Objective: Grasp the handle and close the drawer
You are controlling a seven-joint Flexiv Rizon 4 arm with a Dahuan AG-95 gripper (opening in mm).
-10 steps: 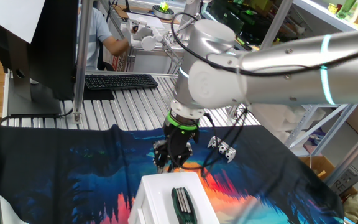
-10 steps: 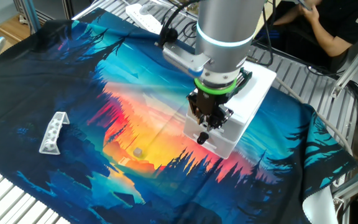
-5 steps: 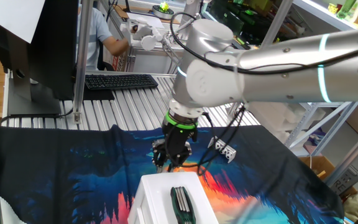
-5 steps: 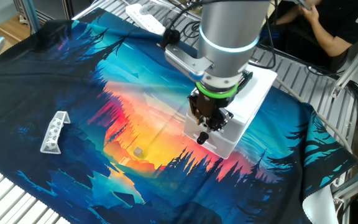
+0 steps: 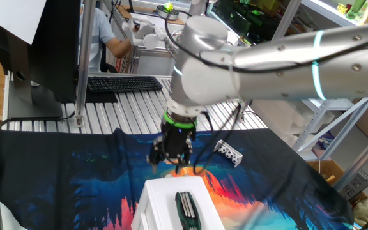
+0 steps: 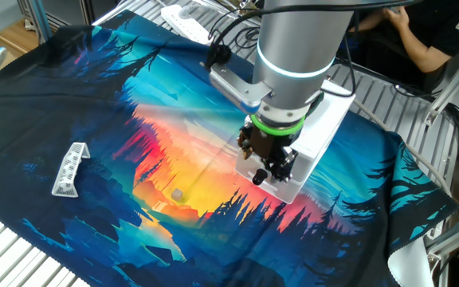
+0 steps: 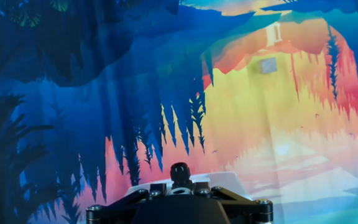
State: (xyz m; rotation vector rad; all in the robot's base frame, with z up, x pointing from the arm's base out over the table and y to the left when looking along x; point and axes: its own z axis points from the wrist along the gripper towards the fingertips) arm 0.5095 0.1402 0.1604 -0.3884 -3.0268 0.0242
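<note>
The white box unit point(image 6: 325, 119) stands on the printed cloth, and its drawer front point(image 6: 289, 185) looks flush with the box. My gripper point(image 6: 261, 171) hangs at the middle of that front panel with its fingers partly open. A small black knob, apparently the handle point(image 6: 258, 177), shows between the tips. In one fixed view my gripper point(image 5: 170, 165) is at the box's far edge point(image 5: 171, 185). In the hand view the handle point(image 7: 179, 171) is a dark tip against a strip of the white drawer point(image 7: 225, 182), between my parted fingers.
A dark green multi-tool point(image 5: 185, 207) lies on top of the box. A grey-white perforated block point(image 6: 70, 169) lies on the cloth well away from the box and also shows in the other fixed view point(image 5: 229, 153). A small grey square point(image 6: 178, 194) lies on the cloth. A keyboard point(image 5: 123, 83) is behind.
The arm and wrist have swung round above the gripper, which shifted slightly along the box front. The fingertips have opened further at the drawer front; the box has not visibly moved.
</note>
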